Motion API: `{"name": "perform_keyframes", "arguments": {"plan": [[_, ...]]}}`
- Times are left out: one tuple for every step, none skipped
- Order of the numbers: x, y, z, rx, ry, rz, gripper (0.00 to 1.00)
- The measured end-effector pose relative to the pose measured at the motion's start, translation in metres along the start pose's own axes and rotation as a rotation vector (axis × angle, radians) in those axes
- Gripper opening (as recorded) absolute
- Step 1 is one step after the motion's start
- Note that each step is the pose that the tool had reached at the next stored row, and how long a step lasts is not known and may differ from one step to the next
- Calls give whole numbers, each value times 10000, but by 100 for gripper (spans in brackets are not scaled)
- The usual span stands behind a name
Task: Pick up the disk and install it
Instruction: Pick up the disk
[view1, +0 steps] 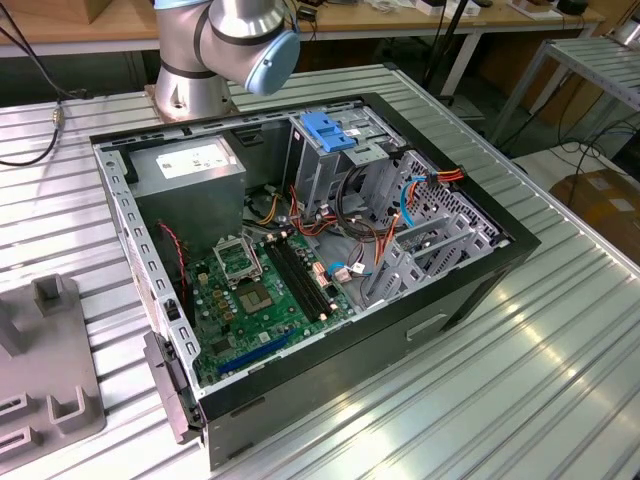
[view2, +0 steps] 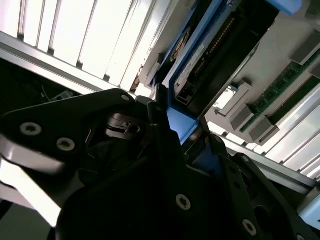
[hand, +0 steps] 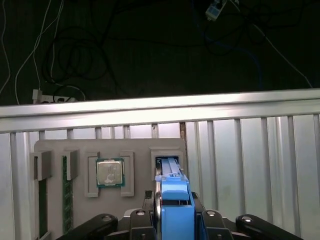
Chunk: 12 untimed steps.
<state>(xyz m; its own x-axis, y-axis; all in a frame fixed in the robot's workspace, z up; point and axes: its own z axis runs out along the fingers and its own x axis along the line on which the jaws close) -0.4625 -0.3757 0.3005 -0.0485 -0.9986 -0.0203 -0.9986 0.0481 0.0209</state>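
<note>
Gripper (hand: 175, 218) holding the disk (hand: 175, 197) edge-on above a grey tray (hand: 140, 146).
First wrist view: jaws clamped on the disk's blue rail, one black finger on each side. Disk's far end sits at a slot in the tray, just beside a processor chip (hand: 110, 173), with memory sticks (hand: 65, 192) further along. Cannot tell if the disk is clear of the slot. Exterior view: open computer case (view1: 400, 340) lies on the slatted metal table (view1: 520, 380).

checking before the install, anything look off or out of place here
Nothing looks damaged or spilled. The disk sits straight in the gripper at a slot of the grey holder. Loose cables sprawl beside the drive cage inside the open case.
</note>
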Motion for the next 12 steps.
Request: {"name": "perform_keyframes", "arguments": {"plan": [[1,0,0,-4,4,-160,37],[1,0,1,-5,4,-185,37],[2,-1,2,-4,4,-189,37],[2,-1,3,-2,3,-190,37],[2,-1,3,-2,3,-191,37],[2,-1,2,-2,3,-200,37],[2,-1,3,-2,4,-264,37],[2,-1,3,-4,5,-311,37],[2,-1,3,-4,6,-331,37],[2,-1,3,-4,5,-332,37],[2,-1,3,-4,6,-332,37],[2,-1,3,-5,6,-335,37]]}}
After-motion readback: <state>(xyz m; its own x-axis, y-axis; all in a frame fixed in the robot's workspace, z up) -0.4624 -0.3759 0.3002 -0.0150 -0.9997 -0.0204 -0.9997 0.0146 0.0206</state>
